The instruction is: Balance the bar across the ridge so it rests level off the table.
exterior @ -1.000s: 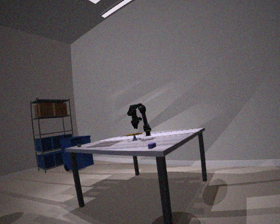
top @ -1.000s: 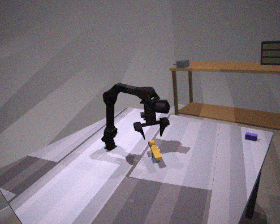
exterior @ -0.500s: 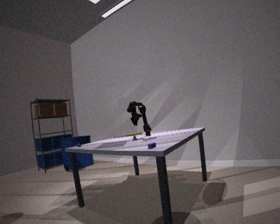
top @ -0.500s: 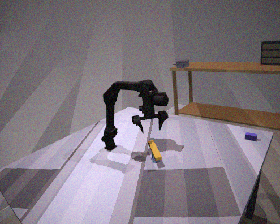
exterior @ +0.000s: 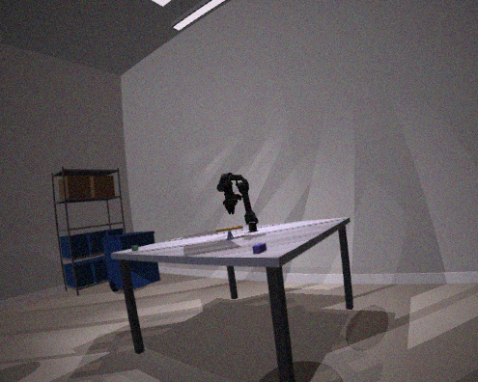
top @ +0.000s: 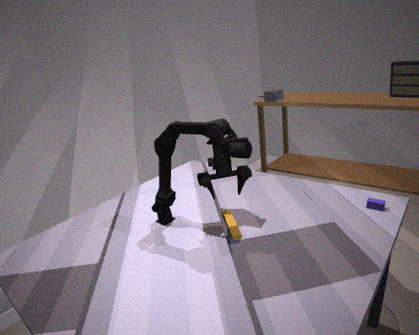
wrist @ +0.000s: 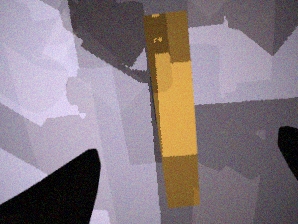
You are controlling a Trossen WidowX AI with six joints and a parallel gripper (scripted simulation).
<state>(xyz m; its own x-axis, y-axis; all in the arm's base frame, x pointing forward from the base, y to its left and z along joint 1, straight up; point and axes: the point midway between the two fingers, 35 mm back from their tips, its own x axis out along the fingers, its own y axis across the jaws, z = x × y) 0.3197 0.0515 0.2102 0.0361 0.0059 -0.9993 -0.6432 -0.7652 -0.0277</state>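
Observation:
The yellow bar (top: 231,224) (exterior: 229,229) (wrist: 178,110) lies across the small blue-grey ridge (top: 234,241) (exterior: 230,235). In the exterior view the bar looks about level, with both ends off the table (top: 163,296) (exterior: 293,243). The ridge is mostly hidden under the bar in the top view and cannot be made out in the wrist view. My gripper (top: 227,195) (exterior: 231,212) (wrist: 188,147) is wide open and empty. It points down from above the bar, with a gap between the fingertips and the bar. In the wrist view the bar runs lengthwise between the two fingers.
A purple block (top: 376,204) (exterior: 259,248) lies near the table edge, well away from the bar. A small green object (exterior: 135,248) is at another table corner. A wooden bench (top: 341,100), a shelf rack (exterior: 92,199) and a blue bin (exterior: 133,260) stand beyond the table.

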